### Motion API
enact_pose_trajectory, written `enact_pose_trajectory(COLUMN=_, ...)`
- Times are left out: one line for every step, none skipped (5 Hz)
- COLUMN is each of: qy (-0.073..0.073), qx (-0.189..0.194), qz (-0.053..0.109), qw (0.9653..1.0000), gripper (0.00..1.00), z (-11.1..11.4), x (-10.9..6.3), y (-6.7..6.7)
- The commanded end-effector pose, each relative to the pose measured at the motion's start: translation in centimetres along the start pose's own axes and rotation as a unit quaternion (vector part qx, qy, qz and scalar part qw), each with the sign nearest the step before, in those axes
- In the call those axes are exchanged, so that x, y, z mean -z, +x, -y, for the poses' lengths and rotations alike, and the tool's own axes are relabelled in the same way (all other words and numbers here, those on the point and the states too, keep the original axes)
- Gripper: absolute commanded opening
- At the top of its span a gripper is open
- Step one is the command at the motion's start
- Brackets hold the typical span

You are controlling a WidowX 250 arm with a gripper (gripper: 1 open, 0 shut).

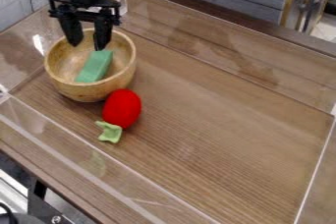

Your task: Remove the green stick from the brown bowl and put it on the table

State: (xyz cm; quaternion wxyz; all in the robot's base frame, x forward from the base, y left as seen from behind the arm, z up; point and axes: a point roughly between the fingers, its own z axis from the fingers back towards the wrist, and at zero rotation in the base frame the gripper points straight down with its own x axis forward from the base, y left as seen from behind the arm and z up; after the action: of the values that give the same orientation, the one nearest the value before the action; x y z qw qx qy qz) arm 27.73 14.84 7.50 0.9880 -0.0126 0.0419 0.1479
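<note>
Mint-green, the stick (94, 66) is lying lengthwise toward the table's (223, 100) near edge, just nearside of the gripper (86, 37), whose fingers are standing apart.

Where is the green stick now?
In the camera view, the green stick lies inside the brown bowl, at upper left, behind the red ball.

Green stick (94, 66) lies tilted inside brown bowl (86, 92)
</note>
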Motion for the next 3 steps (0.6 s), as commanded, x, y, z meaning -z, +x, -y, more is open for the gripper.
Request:
enact_pose_trajectory(qy=0.010, qx=0.006, qz=0.027, qw=0.9996, gripper=0.00, z=-0.31, x=-1.75, y=0.82)
enact_pose_trajectory(qy=0.005, qx=0.013, qz=0.023, qw=0.9996, gripper=1.00, z=-0.41, x=-1.88, y=0.63)
enact_pose_trajectory(qy=-0.002, qx=-0.004, qz=0.018, qw=0.9998, gripper=1.00, z=-0.23, x=-1.16, y=0.94)
